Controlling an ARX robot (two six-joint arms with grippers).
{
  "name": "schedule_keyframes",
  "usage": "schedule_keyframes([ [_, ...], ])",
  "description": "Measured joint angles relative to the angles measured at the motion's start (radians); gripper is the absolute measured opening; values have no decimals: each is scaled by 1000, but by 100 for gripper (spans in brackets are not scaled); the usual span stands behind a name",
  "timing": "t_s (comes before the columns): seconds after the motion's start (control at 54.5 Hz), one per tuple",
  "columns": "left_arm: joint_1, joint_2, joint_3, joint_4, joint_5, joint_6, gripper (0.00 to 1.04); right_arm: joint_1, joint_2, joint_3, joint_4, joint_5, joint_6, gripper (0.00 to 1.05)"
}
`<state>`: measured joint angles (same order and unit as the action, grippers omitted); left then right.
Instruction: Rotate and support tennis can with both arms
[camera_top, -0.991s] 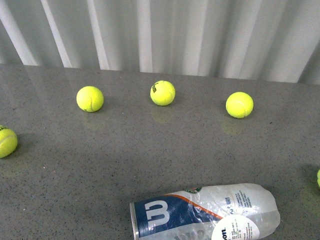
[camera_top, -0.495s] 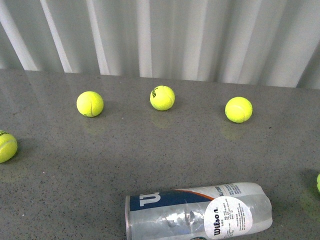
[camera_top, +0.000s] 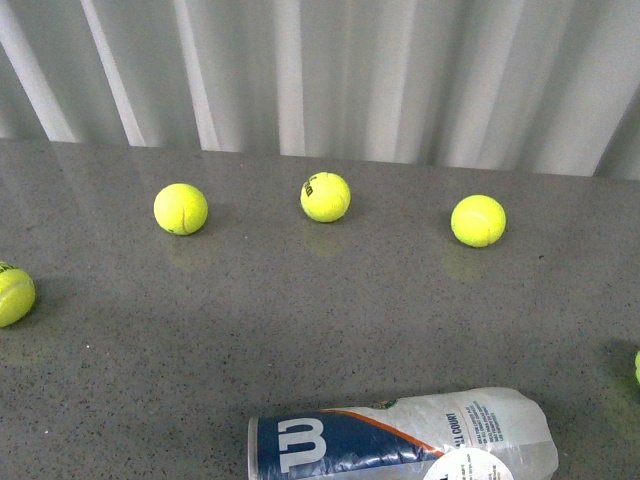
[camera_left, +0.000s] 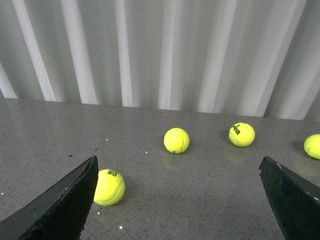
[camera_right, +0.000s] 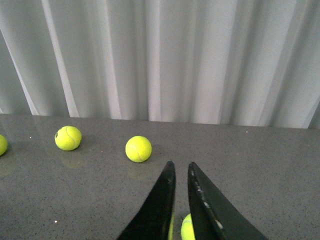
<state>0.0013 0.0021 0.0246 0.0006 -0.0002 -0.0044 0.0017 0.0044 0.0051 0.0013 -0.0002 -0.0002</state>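
Observation:
The tennis can (camera_top: 400, 440) lies on its side at the near edge of the grey table (camera_top: 300, 310) in the front view, navy Wilson label with white W facing up, partly cut off by the frame. Neither arm shows in the front view. In the left wrist view my left gripper (camera_left: 179, 175) is open, its black fingers (camera_left: 60, 205) wide apart with a tennis ball in view between them, near the left finger, holding nothing. In the right wrist view my right gripper (camera_right: 180, 165) is shut and empty, above a tennis ball (camera_right: 186, 227). The can does not show in either wrist view.
Three tennis balls stand in a row at the back (camera_top: 181, 208), (camera_top: 325, 196), (camera_top: 478, 220). Another ball (camera_top: 14, 292) is at the left edge and one (camera_top: 637, 365) at the right edge. A white corrugated wall (camera_top: 320, 70) closes the far side.
The can has rolled about its long axis: the W label turned away, then came back up. The view has shifted slightly, so the balls sit a little lower.

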Motion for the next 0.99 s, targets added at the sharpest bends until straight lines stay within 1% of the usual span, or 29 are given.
schedule_keyframes([
  [0.037,0,0,0,0,0,0,98,0,0,0,0,0,0,26],
  [0.055,0,0,0,0,0,0,98,0,0,0,0,0,0,28],
  [0.477,0,0,0,0,0,0,98,0,0,0,0,0,0,97],
  [0.514,0,0,0,0,0,0,98,0,0,0,0,0,1,99],
  [0.55,-2,3,1,-3,-5,-7,98,0,0,0,0,0,0,97],
  [0.606,-8,56,24,-76,-46,-67,98,0,0,0,0,0,0,97],
  [0.642,-1,139,33,-59,-30,-126,98,0,0,0,0,0,0,98],
  [0.697,32,310,34,57,46,-201,98,0,0,0,0,0,0,98],
  [0.826,51,606,81,297,225,-244,98,0,0,0,-1,0,0,98],
  [0.844,51,652,93,330,270,-255,98,0,0,0,-1,0,0,98],
  [0.862,51,676,99,346,288,-260,98,0,0,0,-1,0,0,98],
  [0.899,42,767,120,406,356,-277,98,0,0,0,-1,0,0,98],
  [0.917,39,790,125,422,365,-279,98,0,0,0,-1,0,0,98],
  [0.972,14,930,151,507,471,-300,98,0,0,0,-1,0,0,98],
  [0.991,9,954,156,523,484,-302,98,0,0,0,-1,0,0,98],
])
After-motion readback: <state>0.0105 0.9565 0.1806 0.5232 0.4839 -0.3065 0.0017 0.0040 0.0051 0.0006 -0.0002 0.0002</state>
